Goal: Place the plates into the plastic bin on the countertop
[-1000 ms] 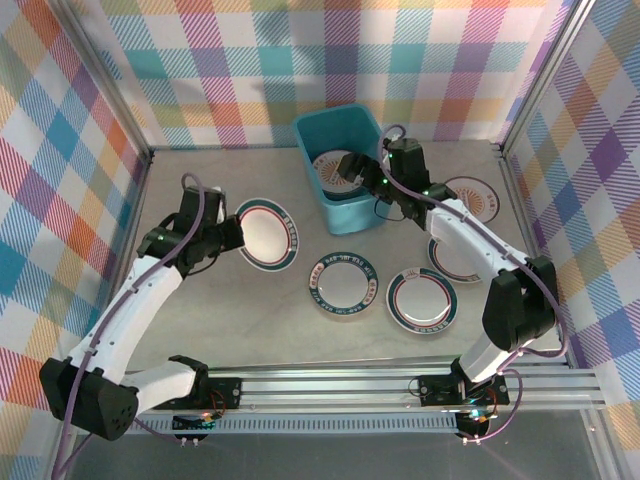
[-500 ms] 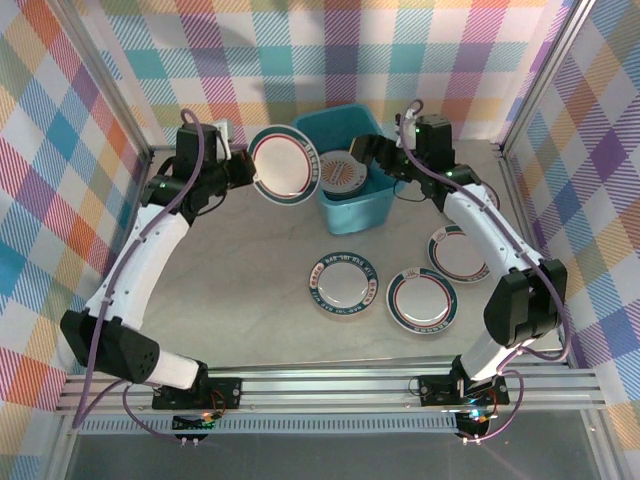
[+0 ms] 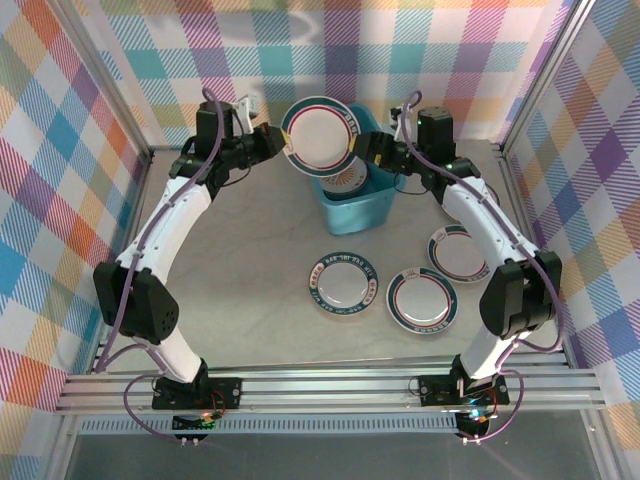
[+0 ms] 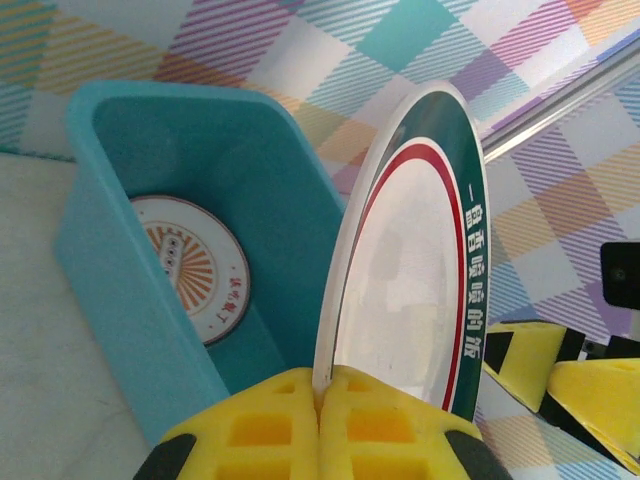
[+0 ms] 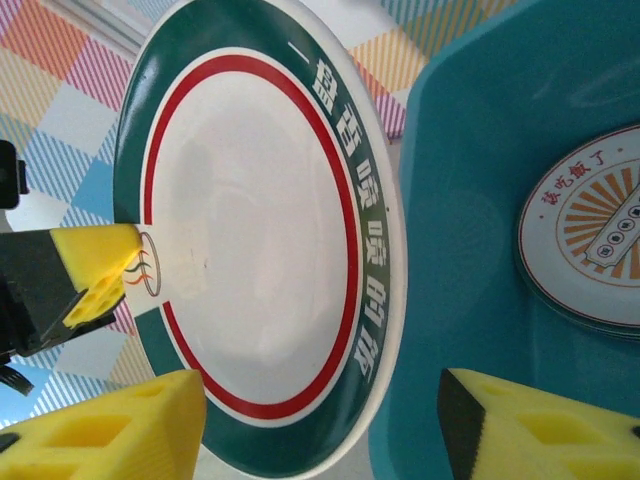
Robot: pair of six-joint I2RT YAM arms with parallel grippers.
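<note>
The left gripper [image 3: 281, 141] pinches the rim of a round white plate with a dark-green band and red ring [image 3: 320, 132], holding it on edge over the teal rectangular plastic bin [image 3: 352, 208] (an orange-sunburst plate [image 3: 345, 180] lies flat inside). The right gripper [image 3: 372, 150], fingers spread, hangs just beside the raised plate's opposite edge. Three patterned plates [image 3: 343, 283] rest on the pale marbled countertop [image 3: 230, 290].

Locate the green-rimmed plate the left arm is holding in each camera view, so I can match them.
Top external: plate upper centre, tilted over the plastic bin.
Left wrist: plate edge-on, right of centre, bin to its left.
Right wrist: plate face-on at left, bin at right.
Shared landmark: the bin with its sunburst plate.
</note>
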